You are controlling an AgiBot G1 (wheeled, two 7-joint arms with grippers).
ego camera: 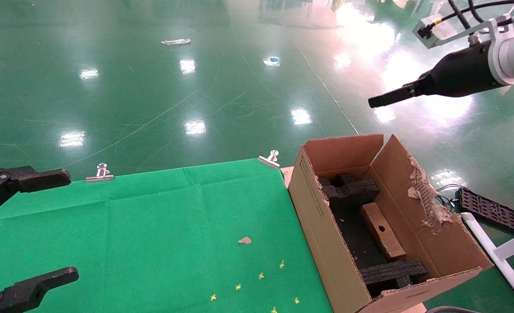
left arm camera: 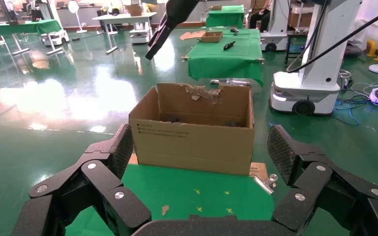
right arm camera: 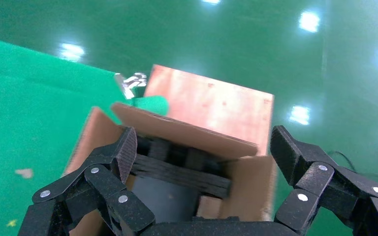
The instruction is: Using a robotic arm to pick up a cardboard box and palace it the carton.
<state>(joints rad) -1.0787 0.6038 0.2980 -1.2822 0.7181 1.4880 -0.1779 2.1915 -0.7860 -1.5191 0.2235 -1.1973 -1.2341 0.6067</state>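
The carton (ego camera: 322, 226) stands open at the green table's right edge, with torn flaps and black foam inserts (ego camera: 352, 191). The slim cardboard box (ego camera: 383, 230), round hole facing up, lies inside it between the inserts. The white robotic arm's right gripper (ego camera: 376, 101) hangs open and empty, high above the carton's far end. In the right wrist view the gripper (right arm camera: 203, 142) looks down on the carton (right arm camera: 246, 187), the foam (right arm camera: 177, 169) and an end of the box (right arm camera: 209, 206). My left gripper (ego camera: 65, 225) is open and empty at the table's left. The left wrist view (left arm camera: 201, 142) faces the carton (left arm camera: 192, 140).
The table's green cloth (ego camera: 152, 226) is held by metal clips (ego camera: 100, 172) (ego camera: 270, 158). A cardboard scrap (ego camera: 244, 240) and small yellow marks lie on it. A black tray (ego camera: 489, 208) and a white pipe frame (ego camera: 500, 256) stand right of the carton.
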